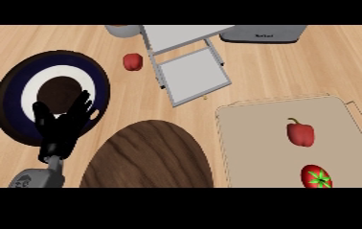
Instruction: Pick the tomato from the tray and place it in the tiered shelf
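The left hand (62, 125) is held open, fingers straight, over the plate (21, 74); the right hand is not shown. The tomato (316, 176) is found on the tray (262, 146), well apart from the tiered shelf (189, 72); pick and placement are both judged outstanding

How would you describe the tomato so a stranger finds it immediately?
Look at the beige tray at the view's right. The tomato lies in its near right part, closer to the robot than the red pepper. Only the tomato is round with a green star on top.
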Tool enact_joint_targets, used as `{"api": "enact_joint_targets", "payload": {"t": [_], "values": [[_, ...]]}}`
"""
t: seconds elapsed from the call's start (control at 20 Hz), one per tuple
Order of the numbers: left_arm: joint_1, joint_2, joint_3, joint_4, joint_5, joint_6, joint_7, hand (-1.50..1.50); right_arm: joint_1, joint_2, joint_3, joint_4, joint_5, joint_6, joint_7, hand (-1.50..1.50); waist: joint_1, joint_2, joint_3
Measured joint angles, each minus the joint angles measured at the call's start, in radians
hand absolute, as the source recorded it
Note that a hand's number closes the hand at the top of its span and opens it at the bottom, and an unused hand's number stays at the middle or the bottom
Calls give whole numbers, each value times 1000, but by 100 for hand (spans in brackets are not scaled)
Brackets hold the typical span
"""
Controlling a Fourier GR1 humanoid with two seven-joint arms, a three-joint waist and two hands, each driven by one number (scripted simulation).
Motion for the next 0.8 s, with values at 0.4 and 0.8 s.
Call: {"api": "enact_joint_targets", "payload": {"t": [0.4, 0.8], "values": [[12, 2, 16, -6, -1, -9, 10, 0, -80, 125, -31, 93, 132, 61, -20, -150, -15, -4, 1], [20, -13, 23, -15, -21, -5, 17, 0, -144, 215, -101, 159, 190, 101, -82, -150, -23, -8, 0]]}}
